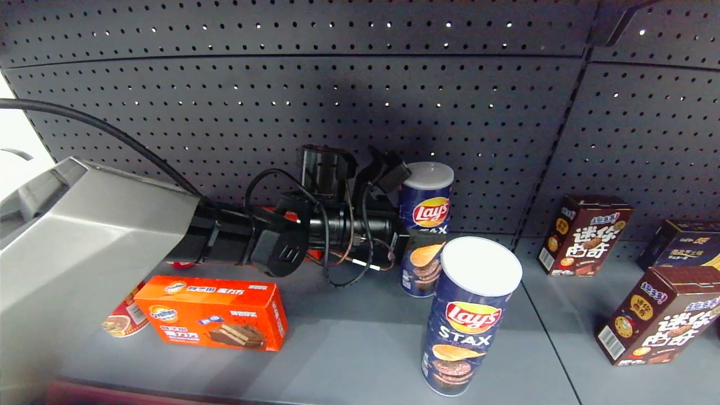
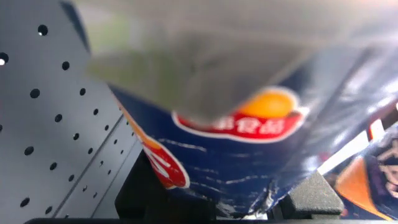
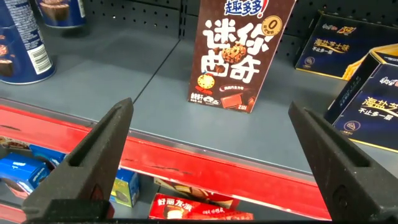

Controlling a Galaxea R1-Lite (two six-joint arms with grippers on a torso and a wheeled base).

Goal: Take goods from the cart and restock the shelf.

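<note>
A dark blue chip can with a white lid stands upright at the back of the grey shelf, against the pegboard. My left gripper reaches in from the left and is shut on this can; up close in the left wrist view the can sits between the dark fingers. A second, matching chip can stands free nearer the front edge. My right gripper hangs open in front of the shelf edge, facing a brown cookie box, with nothing between its fingers.
An orange wafer box and a red tin lie at the left front. Brown boxes and a dark blue box stand on the right section. A red shelf lip has more goods below it.
</note>
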